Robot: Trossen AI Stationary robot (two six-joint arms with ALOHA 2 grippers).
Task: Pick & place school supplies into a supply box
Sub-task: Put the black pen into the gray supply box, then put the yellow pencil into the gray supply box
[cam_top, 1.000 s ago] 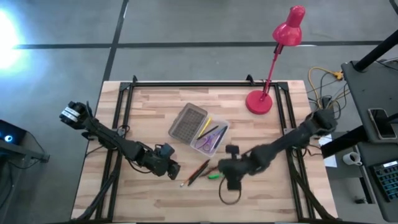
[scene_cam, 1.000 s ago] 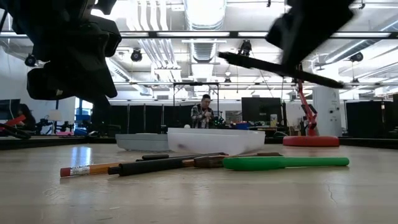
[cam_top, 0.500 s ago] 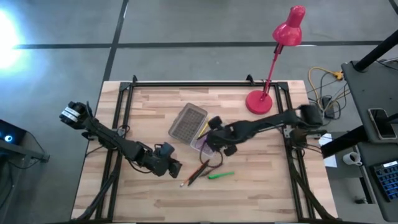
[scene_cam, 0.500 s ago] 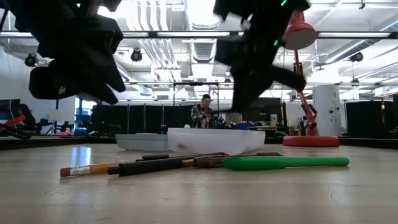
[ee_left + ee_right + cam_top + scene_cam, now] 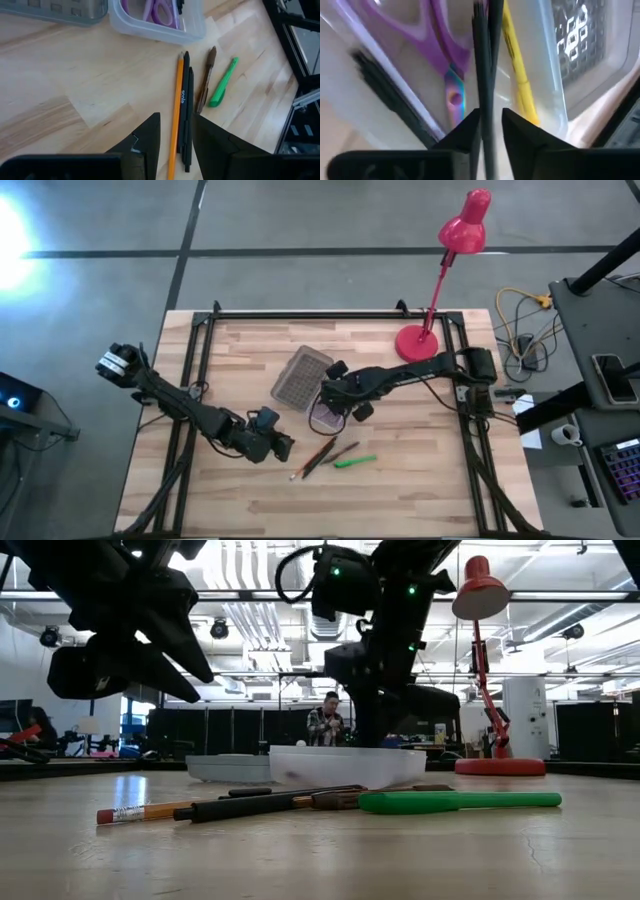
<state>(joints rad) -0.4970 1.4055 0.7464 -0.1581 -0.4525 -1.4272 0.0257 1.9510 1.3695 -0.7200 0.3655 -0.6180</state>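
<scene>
the right claw (image 5: pixel 489 131) is opening around a thin black pen (image 5: pixel 485 60), letting it go in the open tray of the supply box (image 5: pixel 322 418) near the middle of the table (image 5: pixel 420 480). the pen runs straight out from between the two dark fingers (image 5: pixel 462 131), roughly along the tray's long side. in the tray lie purple-handled scissors (image 5: pixel 432 37), a yellow pencil (image 5: pixel 517 70) and another dark pen (image 5: pixel 395 97) by the tray's wall, all lying roughly lengthwise. the tray is translucent plastic; its grey grid-textured lid (image 5: pixel 301 378) is folded flat open on the side toward the table's left edge.

toward the front edge from the box, five supplies lie loose on the wood: an orange pencil (image 5: pixel 175 117) and two black pens (image 5: pixel 185 115) touching side by side, a brown pencil (image 5: pixel 205 80) just beside them, and a green pen (image 5: pixel 223 82) beyond it, nearest the table's right edge. they lie nearly parallel, each with one end toward the box.

the left claw (image 5: pixel 174 137) is spread, hanging above the table to the left of the orange pencil and black pens, gripping nothing. bare wood lies open along the front edge and toward the left edge. a red desk lamp (image 5: pixel 418 343) stands near the table's back right corner, well apart from the box.
</scene>
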